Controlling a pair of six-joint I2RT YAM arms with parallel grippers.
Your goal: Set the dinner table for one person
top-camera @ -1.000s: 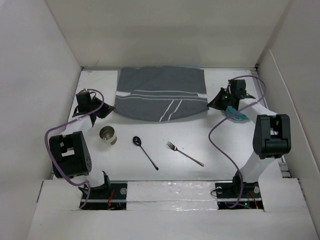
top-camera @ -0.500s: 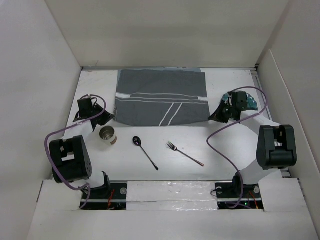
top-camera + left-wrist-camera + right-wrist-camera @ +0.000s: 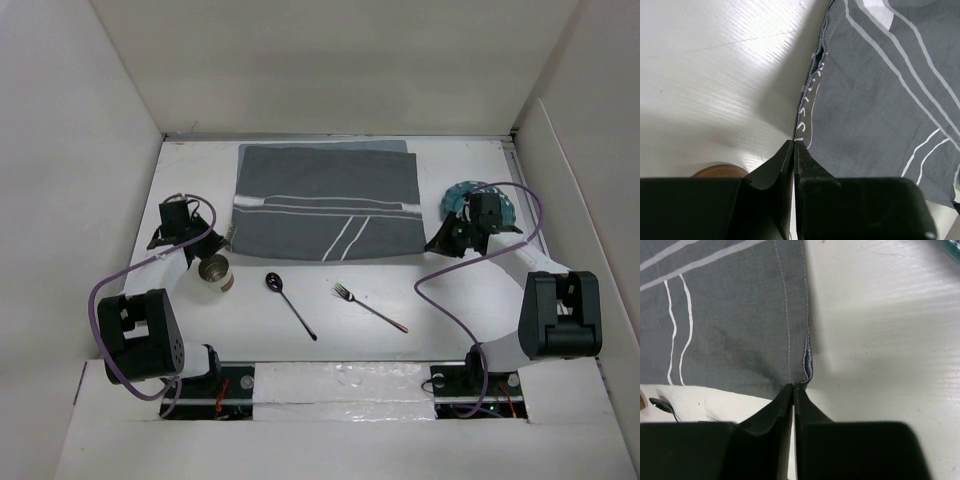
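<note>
A dark grey white-striped placemat [image 3: 325, 205] lies on the white dinner table [image 3: 460, 310], towards the far side. My left gripper [image 3: 227, 239] is shut on its near left corner, seen in the left wrist view [image 3: 794, 143] pinching the hem of the cloth [image 3: 880, 100]. My right gripper [image 3: 427, 246] is shut on the near right corner, seen in the right wrist view [image 3: 793, 386] against the cloth [image 3: 730, 315]. A metal cup [image 3: 213, 272], a dark spoon [image 3: 290, 303] and a fork [image 3: 368, 307] lie on the table nearer the arms.
A teal plate [image 3: 482, 203] sits at the right, partly hidden behind my right wrist; its edge shows in the right wrist view [image 3: 953, 247]. The cup stands close below my left gripper [image 3: 719, 171]. White walls enclose the table on three sides.
Both grippers have pulled the placemat's near corners toward the arms. The cloth has spread flatter and squarer. The right arm has moved off the teal plate, which shows more.
</note>
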